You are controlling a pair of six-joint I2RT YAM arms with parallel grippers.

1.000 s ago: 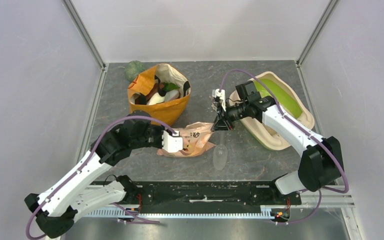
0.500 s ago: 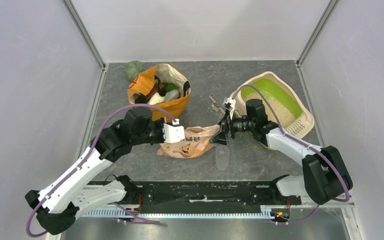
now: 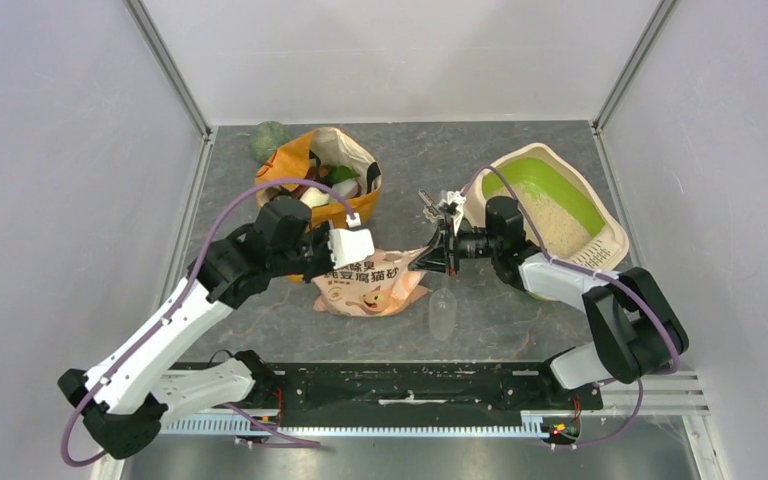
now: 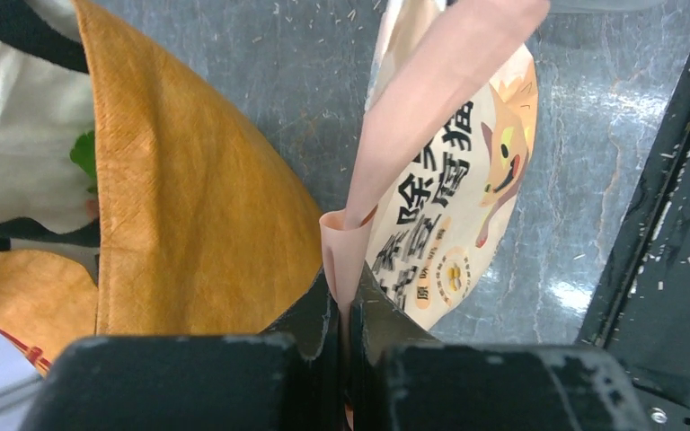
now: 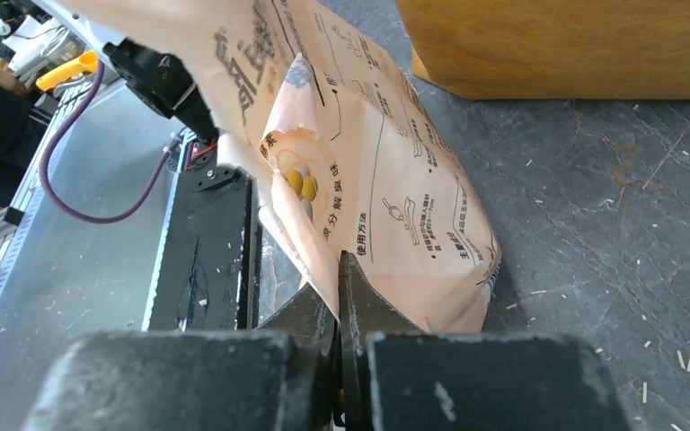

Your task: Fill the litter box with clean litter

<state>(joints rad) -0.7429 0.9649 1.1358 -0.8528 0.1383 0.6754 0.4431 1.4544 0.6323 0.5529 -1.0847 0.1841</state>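
Right arm is still beside the litter box point(image 3: 612, 238) and well above the tabletop point(image 3: 410, 160). Its pincer point(image 3: 430, 258) is now clamped shut on the right corner of the litter bag point(image 3: 370, 287). Left pincer point(image 3: 352, 244) stays pinched on the bag's left edge, beside the orange bag point(image 4: 189, 206). Box sits rear right, clean litter point(image 3: 558, 225) already in it. Judgement: both ends held, ready for a two-arm lift. Left elbow bent; right forearm near level.
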